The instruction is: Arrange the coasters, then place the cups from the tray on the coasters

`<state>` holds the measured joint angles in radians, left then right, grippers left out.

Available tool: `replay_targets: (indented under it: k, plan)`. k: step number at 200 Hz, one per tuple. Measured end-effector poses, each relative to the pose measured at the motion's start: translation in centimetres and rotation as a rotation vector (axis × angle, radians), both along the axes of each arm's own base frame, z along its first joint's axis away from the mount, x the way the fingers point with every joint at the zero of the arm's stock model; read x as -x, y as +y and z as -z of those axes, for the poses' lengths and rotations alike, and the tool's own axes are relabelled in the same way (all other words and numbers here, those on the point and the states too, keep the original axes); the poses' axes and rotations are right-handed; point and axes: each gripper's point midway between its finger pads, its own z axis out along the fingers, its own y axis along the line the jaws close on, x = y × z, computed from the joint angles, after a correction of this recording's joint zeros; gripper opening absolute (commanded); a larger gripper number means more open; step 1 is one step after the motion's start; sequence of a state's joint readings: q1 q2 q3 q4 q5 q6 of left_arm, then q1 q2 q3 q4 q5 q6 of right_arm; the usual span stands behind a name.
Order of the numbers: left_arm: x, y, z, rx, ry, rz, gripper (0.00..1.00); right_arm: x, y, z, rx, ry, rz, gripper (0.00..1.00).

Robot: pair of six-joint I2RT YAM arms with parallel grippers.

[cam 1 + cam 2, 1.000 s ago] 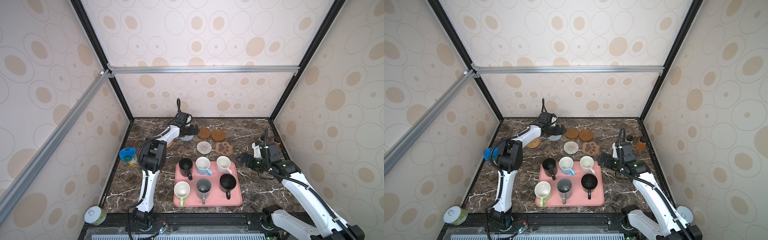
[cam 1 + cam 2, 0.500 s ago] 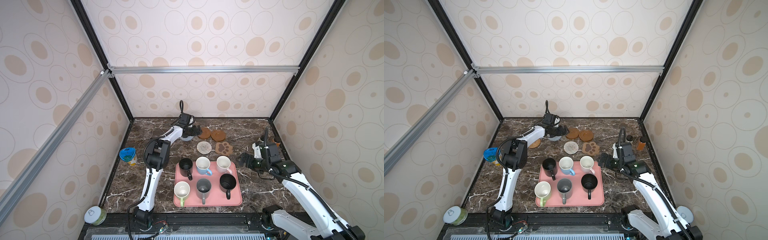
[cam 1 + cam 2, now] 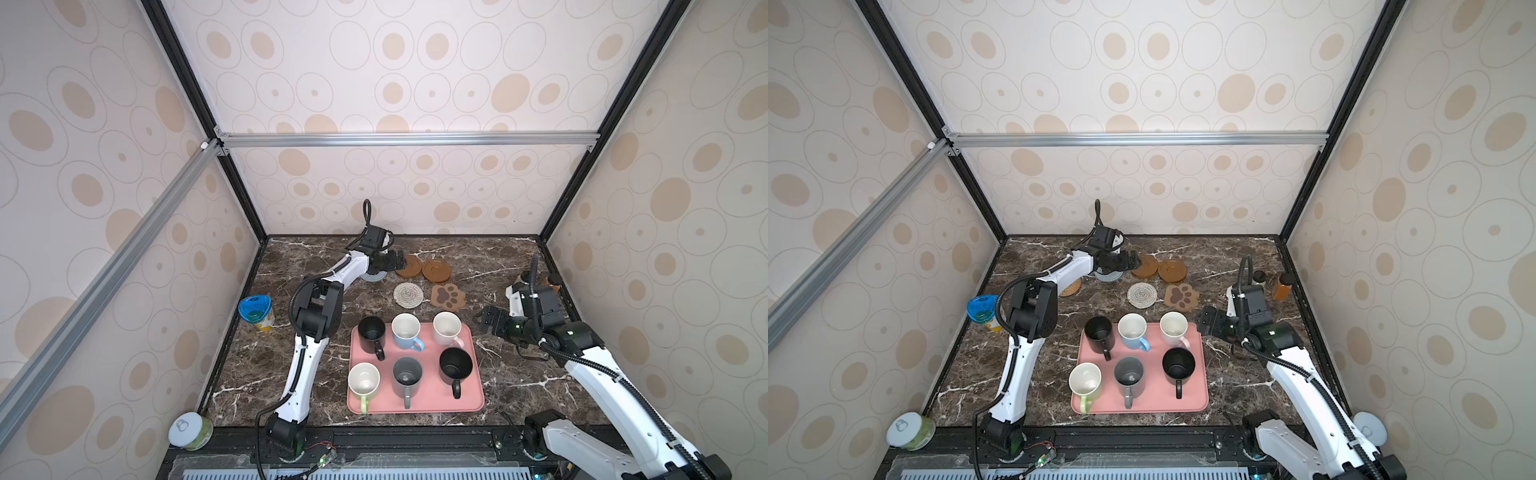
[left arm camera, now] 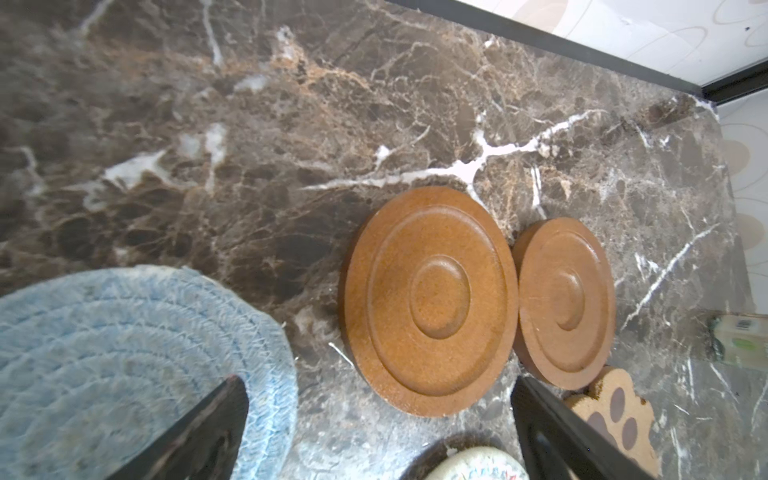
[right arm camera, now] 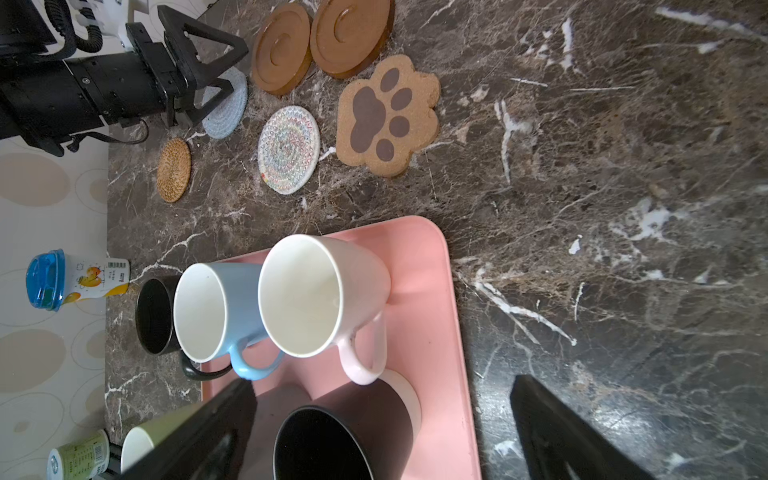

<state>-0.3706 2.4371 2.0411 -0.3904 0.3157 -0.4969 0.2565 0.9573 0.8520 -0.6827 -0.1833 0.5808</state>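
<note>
Both top views look steeply down from high above the front edge onto the whole bench (image 3: 498,257), and match almost fully. The left wrist view sits close over the bench's back, filled by two discs (image 4: 430,299). The right wrist view, farther off, shows the tray (image 5: 424,311) and those same discs.

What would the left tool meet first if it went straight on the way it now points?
Most likely the nearer brown wooden rimmed disc, lying directly ahead of the open left tool. Its height above the dark marble tabletop is unclear, so it might pass over.
</note>
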Motion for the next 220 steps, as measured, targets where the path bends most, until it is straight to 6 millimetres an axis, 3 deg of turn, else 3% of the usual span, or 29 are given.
replay_targets:
  k: [80,106,145,220]
  plan:
    - [-2.2,0.5,-3.8,-0.044,-0.088,-0.031,1.00,0.0,0.0,0.1,0.001,0.003,-0.002,1.00]
    - [-2.3,1.0,-2.5,-0.080,-0.070,-0.038,1.00,0.0,0.0,0.2,0.002,0.006,-0.002,0.99]
    - [-1.7,2.0,1.0,-0.136,-0.001,-0.041,1.00,0.0,0.1,0.2,0.000,0.008,-0.003,1.00]
    - [-1.4,2.2,1.3,-0.145,-0.015,-0.027,1.00,0.0,0.1,0.2,0.000,0.008,-0.003,0.99]
